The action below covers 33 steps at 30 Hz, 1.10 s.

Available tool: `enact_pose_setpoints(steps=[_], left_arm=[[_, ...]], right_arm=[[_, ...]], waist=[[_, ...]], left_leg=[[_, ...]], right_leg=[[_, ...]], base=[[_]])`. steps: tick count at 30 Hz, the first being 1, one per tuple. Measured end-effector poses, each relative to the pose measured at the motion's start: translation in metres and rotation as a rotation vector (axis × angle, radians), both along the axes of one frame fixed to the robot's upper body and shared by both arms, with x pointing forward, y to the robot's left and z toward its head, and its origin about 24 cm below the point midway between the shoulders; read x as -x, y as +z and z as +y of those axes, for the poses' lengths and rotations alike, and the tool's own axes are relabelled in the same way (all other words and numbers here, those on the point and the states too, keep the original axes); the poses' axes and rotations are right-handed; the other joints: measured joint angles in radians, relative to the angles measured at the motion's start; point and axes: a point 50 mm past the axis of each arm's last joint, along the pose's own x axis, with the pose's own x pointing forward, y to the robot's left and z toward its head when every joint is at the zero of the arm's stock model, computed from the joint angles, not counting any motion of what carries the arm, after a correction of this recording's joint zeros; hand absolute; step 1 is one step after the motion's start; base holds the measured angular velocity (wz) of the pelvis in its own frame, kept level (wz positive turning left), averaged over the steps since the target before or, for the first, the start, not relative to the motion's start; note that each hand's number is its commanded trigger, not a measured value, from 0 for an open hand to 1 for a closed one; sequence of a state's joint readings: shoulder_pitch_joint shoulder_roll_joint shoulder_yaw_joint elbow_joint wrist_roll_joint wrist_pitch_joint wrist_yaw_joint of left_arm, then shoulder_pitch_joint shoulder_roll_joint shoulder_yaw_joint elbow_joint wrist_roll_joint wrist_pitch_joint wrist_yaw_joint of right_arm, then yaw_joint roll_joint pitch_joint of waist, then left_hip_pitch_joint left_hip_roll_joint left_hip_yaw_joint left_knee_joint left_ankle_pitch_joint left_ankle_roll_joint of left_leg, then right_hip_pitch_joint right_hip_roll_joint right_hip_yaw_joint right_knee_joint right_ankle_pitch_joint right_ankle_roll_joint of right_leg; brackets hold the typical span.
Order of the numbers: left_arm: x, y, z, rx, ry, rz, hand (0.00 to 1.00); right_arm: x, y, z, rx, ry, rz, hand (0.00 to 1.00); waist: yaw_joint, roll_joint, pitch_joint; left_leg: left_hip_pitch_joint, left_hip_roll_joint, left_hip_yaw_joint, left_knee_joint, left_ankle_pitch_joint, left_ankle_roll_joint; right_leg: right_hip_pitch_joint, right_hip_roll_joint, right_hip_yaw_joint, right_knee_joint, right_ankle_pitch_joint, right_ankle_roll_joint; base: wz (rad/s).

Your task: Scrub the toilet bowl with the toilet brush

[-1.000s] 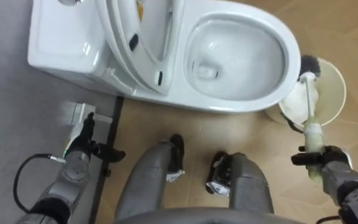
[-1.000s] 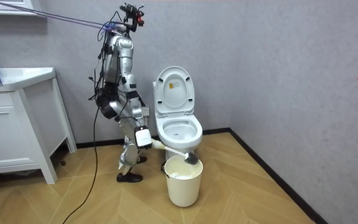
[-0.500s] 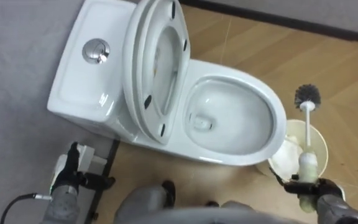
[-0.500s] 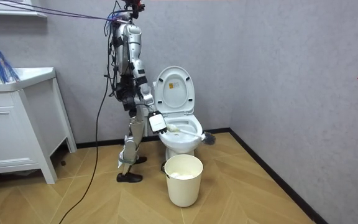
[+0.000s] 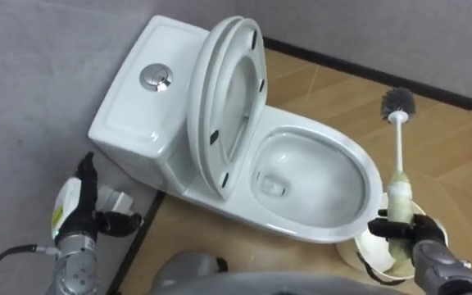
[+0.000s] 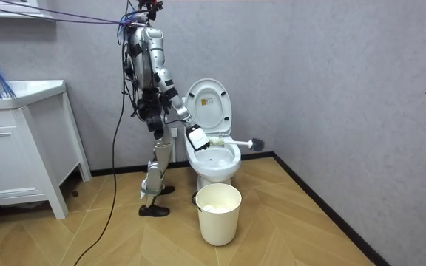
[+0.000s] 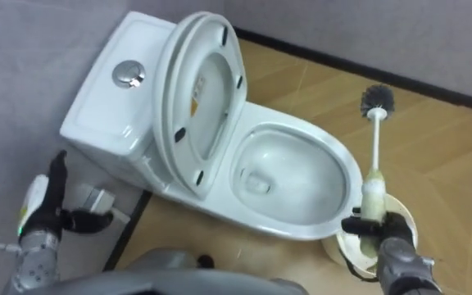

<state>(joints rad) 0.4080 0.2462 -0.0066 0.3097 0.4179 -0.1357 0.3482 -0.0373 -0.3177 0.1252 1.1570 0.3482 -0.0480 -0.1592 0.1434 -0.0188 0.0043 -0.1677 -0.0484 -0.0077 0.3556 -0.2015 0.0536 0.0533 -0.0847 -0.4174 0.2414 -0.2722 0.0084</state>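
A white toilet [image 5: 326, 233] stands before me with lid and seat [image 5: 232, 98] raised and the bowl open. My right hand [image 5: 416, 239] at the lower right is shut on the cream handle of a toilet brush [image 5: 398, 197]. The thin shaft points away from me, and the dark bristle head [image 5: 398, 102] hangs in the air beyond the bowl's right rim. In the room view I stand upright beside the toilet [image 6: 213, 159] with the brush [image 6: 239, 141] held level above its front. My left hand [image 5: 84, 220] hangs at the lower left with straight fingers, holding nothing.
A cream waste bin [image 5: 365, 256] sits on the wooden floor just under my right hand, close to the bowl's front; it also shows in the room view [image 6: 218, 214]. A white sink cabinet [image 6: 21, 148] stands at the room view's left. Grey walls lie behind and to the side.
I have straightened up from a bend over the bin. The right hand lifted the brush out of the bin to bowl height. The eye view shifted with my body.
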Motion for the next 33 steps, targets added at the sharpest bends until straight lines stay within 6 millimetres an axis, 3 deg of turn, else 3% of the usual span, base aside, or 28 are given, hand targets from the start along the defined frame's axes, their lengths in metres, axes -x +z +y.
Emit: enact_pose_setpoints(steps=[11,20,27,33], left_arm=[[-0.01,0.013,-0.008,-0.05,-0.062,-0.104,0.0],[-0.026,0.032,-0.028,-0.132,-0.194,-0.203,0.0],[-0.035,0.021,-0.054,-0.144,-0.366,-0.164,0.0],[-0.04,0.014,-0.048,-0.216,-0.414,-0.119,0.0]], right_arm=[[-0.006,0.001,0.003,0.01,0.143,0.0,1.0],[0.003,-0.007,0.01,-0.014,0.205,0.071,1.0],[0.004,-0.008,0.009,0.008,0.311,0.14,1.0],[-0.004,-0.005,0.008,0.027,0.348,0.136,1.0]], waist=[[0.008,-0.004,0.0047],[-0.002,-0.003,0.0043],[-0.008,0.017,0.0097],[-0.034,0.021,0.0111]], left_leg=[[-0.014,-0.002,-0.013,0.007,0.007,-0.005],[-0.032,-0.003,-0.026,0.021,0.006,-0.006],[-0.043,0.001,-0.025,0.026,0.006,-0.005],[-0.074,0.008,-0.013,0.039,0.01,-0.008]], right_leg=[[-0.007,0.005,-0.006,-0.004,-0.002,-0.004],[0.0,0.015,-0.009,-0.003,-0.002,-0.005],[-0.02,0.014,0.003,0.018,-0.002,-0.008],[-0.074,0.009,0.028,0.047,-0.009,-0.019]], base=[[0.03],[0.07],[-0.01],[-0.09]])
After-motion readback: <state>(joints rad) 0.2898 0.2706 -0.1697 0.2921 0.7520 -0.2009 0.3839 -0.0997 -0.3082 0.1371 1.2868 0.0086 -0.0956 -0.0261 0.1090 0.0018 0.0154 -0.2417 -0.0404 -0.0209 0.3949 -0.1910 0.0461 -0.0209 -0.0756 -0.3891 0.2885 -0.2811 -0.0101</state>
